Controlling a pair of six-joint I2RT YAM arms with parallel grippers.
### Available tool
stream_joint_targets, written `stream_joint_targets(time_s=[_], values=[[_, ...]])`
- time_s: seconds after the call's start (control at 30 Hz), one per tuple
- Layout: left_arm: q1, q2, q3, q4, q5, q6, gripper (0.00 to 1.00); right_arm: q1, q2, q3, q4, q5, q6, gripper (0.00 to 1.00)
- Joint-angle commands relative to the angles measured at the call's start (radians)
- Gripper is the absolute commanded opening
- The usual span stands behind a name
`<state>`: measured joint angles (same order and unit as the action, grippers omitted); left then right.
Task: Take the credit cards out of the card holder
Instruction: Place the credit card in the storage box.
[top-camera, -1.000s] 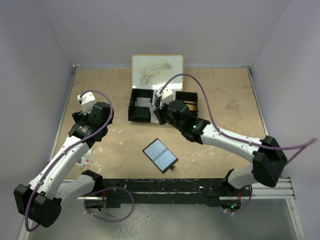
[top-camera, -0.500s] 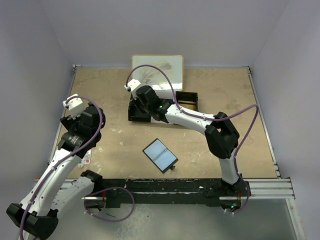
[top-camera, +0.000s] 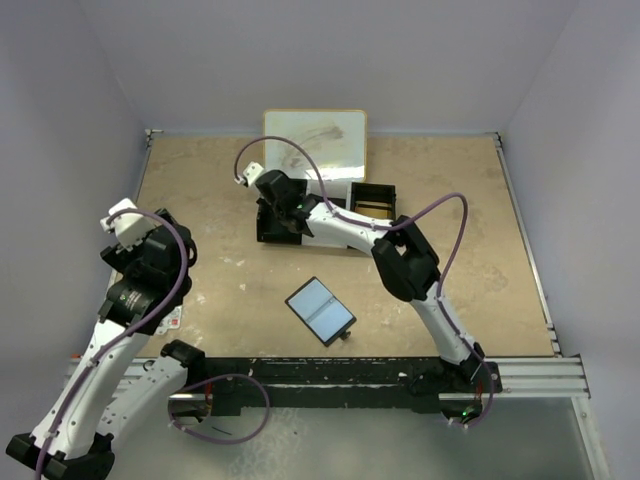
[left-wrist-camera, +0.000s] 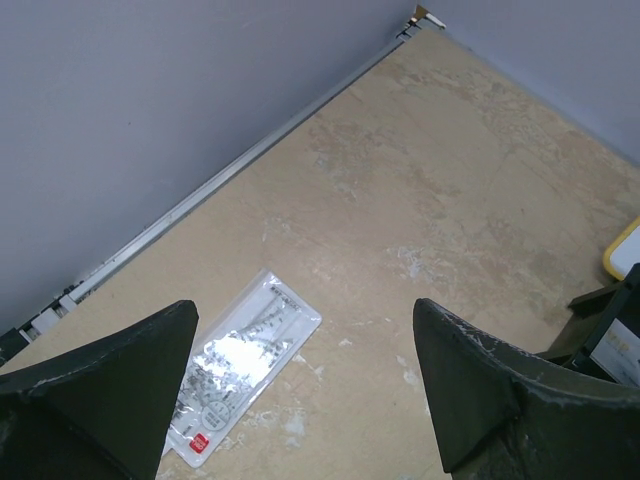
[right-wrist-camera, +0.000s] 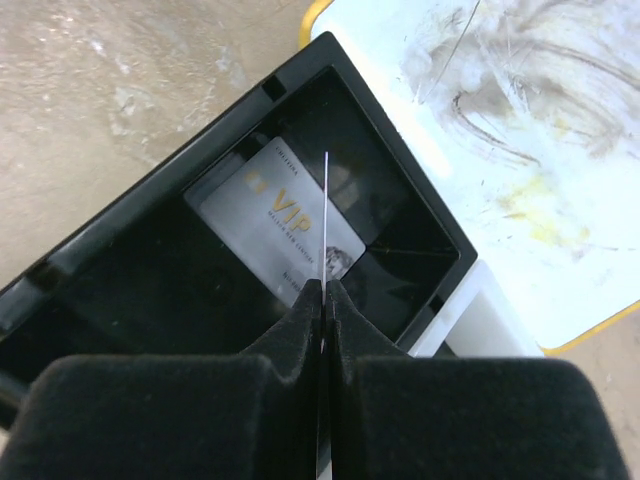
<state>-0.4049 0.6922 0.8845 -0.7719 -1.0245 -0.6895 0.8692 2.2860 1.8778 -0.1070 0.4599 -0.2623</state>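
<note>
The card holder (top-camera: 320, 310) lies open on the table near the front, shiny grey-blue inside up, with no gripper near it. My right gripper (top-camera: 268, 190) hovers over the left compartment of the black tray (top-camera: 262, 238), shut on a thin card (right-wrist-camera: 326, 215) seen edge-on. Under it a grey VIP card (right-wrist-camera: 265, 215) lies flat in that compartment. At the far left my left gripper (top-camera: 160, 262) stands open and empty above a clear plastic packet (left-wrist-camera: 240, 365) with a red mark on the table.
A whiteboard (top-camera: 315, 140) with a yellow rim lies behind the tray. The tray's right compartment (top-camera: 372, 200) sits beside the right arm. The left wall and its metal rail (left-wrist-camera: 250, 160) run close to the left gripper.
The right arm has swung left, from the tray's middle to over its left compartment, still shut on the card. The left arm has drawn back toward the left.
</note>
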Motion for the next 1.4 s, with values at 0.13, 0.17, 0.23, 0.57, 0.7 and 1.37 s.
stream_joint_targets(time_s=[0.13, 0.17, 0.23, 0.57, 0.7, 1.37], values=[[0.007, -0.022, 0.001, 0.013, -0.026, -0.009, 0.86, -0.005, 0.088, 0.146, 0.017, 0.105, -0.218, 0.00], [0.008, -0.021, 0.000, 0.013, -0.025, -0.008, 0.86, -0.004, 0.097, 0.151, 0.017, 0.111, -0.237, 0.00], [0.006, -0.020, 0.001, 0.013, -0.022, -0.007, 0.86, -0.004, 0.109, 0.153, 0.022, 0.116, -0.265, 0.00], [0.006, -0.019, -0.001, 0.022, 0.001, 0.008, 0.87, -0.006, 0.128, 0.112, 0.069, 0.100, -0.387, 0.04], [0.007, -0.025, -0.002, 0.022, 0.000, 0.008, 0.87, -0.009, 0.136, 0.106, 0.051, 0.077, -0.398, 0.04], [0.006, -0.002, -0.008, 0.041, 0.043, 0.033, 0.87, -0.014, 0.145, 0.088, 0.067, 0.070, -0.413, 0.18]])
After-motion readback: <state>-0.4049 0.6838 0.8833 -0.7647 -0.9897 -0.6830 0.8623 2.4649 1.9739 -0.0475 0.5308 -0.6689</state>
